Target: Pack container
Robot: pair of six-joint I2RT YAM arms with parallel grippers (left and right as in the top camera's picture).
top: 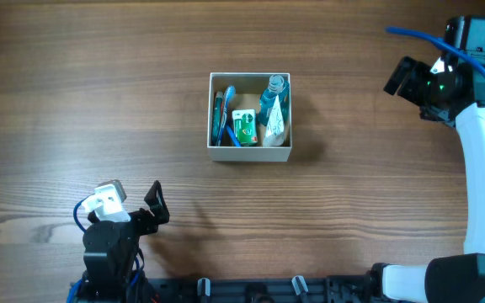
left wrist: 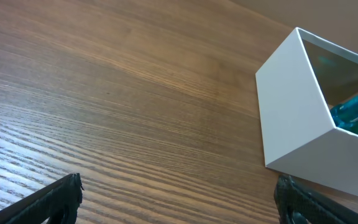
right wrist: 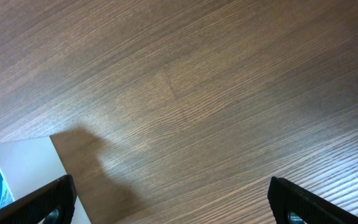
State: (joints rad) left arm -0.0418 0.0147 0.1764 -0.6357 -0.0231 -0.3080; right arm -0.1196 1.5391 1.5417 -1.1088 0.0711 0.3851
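The container [top: 250,153], a square white-walled box with a tan inside, sits at the table's middle. It holds a blue toothbrush [top: 226,114], a green-and-white packet [top: 244,127], a teal bottle [top: 273,101] and a white tube [top: 274,128]. The box also shows at the right in the left wrist view [left wrist: 291,106] and its corner at the lower left in the right wrist view [right wrist: 23,171]. My left gripper [left wrist: 179,199] is open and empty near the front left, well short of the box. My right gripper [right wrist: 169,199] is open and empty, raised at the far right.
The wooden table [top: 99,101] runs all around the box. The right arm's white link [top: 482,168] stands along the right edge. The left arm's base [top: 108,244] sits at the front left.
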